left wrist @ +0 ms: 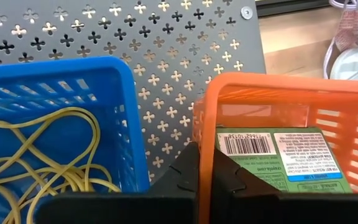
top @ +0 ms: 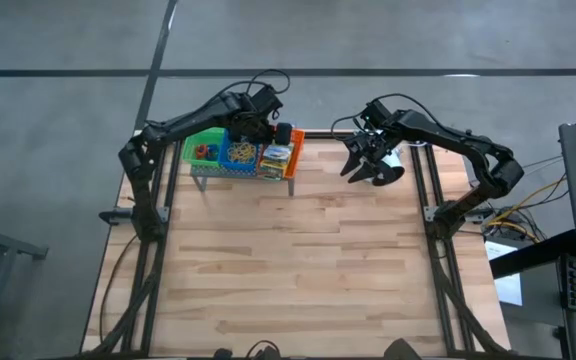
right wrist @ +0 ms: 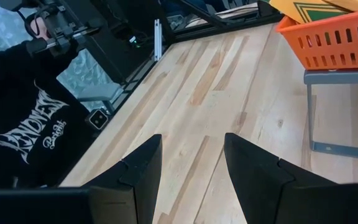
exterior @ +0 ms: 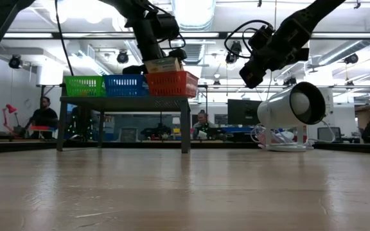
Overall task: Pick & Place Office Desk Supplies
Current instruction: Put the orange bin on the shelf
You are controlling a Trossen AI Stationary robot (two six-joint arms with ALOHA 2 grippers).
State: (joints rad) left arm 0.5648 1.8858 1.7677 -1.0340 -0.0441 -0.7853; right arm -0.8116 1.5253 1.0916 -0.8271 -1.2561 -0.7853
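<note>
Trays of office supplies stand in a row on the grey perforated shelf (top: 240, 172), which sits at the table's (top: 308, 270) far edge, around eleven o'clock from the table's middle. The green tray (top: 200, 149) is outermost, the blue tray (top: 238, 152) sits in the middle and the orange tray (top: 286, 146) is nearest the table's centre line. The left wrist view shows the blue and orange trays just apart, with a strip of bare shelf between their walls. Tan rubber bands (left wrist: 36, 155) lie tangled in the blue tray, and a green printed card box (left wrist: 278, 158) lies flat in the orange tray.

All the wood from the shelf's legs to the near edge is open, so most of the table is free for moving. The white lamp (exterior: 294, 106) stands at about one o'clock, near the far right corner.

The left end effector (left wrist: 204, 180) hangs over the shelf, right above the gap between the blue and orange trays, its fingers pressed together and gripping the orange tray's side wall. The right end effector (top: 370, 165) hovers in the air at roughly one o'clock, beside the lamp and well apart from the trays, its fingers partly open and empty. A person in a dark printed top (right wrist: 30, 130) stands just past the table's edge.
</note>
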